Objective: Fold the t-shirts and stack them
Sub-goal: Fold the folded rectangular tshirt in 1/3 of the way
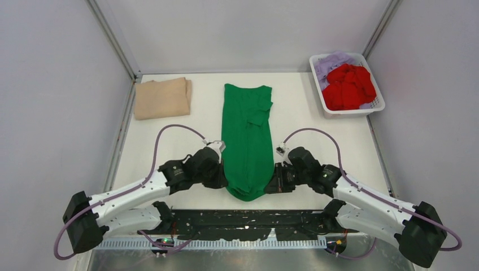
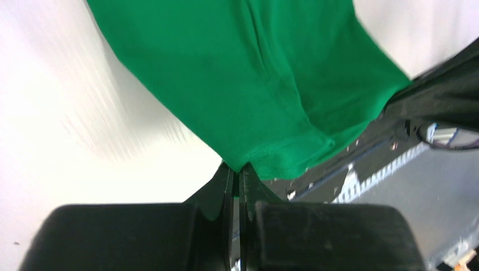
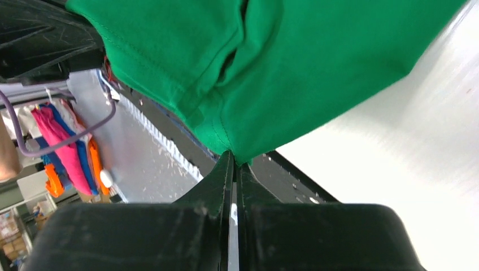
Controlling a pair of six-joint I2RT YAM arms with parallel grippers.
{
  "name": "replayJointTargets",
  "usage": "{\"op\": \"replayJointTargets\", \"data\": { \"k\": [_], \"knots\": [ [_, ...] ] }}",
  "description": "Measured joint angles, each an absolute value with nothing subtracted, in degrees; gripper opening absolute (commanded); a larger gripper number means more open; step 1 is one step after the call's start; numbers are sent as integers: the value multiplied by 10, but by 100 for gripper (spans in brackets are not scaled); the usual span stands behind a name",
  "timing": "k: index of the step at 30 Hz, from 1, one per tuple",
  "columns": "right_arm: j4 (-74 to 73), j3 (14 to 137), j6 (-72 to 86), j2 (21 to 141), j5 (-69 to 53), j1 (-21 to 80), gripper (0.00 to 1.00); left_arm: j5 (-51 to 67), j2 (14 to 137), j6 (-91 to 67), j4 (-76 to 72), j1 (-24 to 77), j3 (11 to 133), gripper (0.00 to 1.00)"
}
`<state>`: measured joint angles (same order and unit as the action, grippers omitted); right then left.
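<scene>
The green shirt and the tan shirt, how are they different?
The green shirt is bright green; the tan shirt is pale beige. The green shirt lies as a long narrow strip mid-table; the tan shirt is a small folded rectangle at the far left. The left gripper and right gripper pinch the green shirt's near end; nothing touches the tan shirt. Both lie on the white table, outside the basket.

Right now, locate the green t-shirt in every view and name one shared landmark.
Top external: green t-shirt, centre of picture, lengthwise.
Left wrist: upper frame, hem corner at lower centre.
Right wrist: upper frame, hem corner at lower centre.
Shared landmark: black base plate by its near hem.
</scene>
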<state>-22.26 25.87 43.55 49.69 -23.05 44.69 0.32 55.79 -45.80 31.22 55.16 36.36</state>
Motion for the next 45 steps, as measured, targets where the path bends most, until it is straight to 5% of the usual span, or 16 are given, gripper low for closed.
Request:
{"op": "replayJointTargets", "data": {
  "k": [23, 42, 45],
  "knots": [
    [-114, 449, 360, 769, -237, 232, 5, 63, 889, -333, 300, 319, 635, 0],
    [-55, 557, 331, 950, -257, 173, 5, 101, 1074, -275, 351, 257, 818, 0],
    [-43, 561, 333, 966, -260, 168, 5, 103, 1085, -276, 351, 251, 823, 13]
  ]
}}
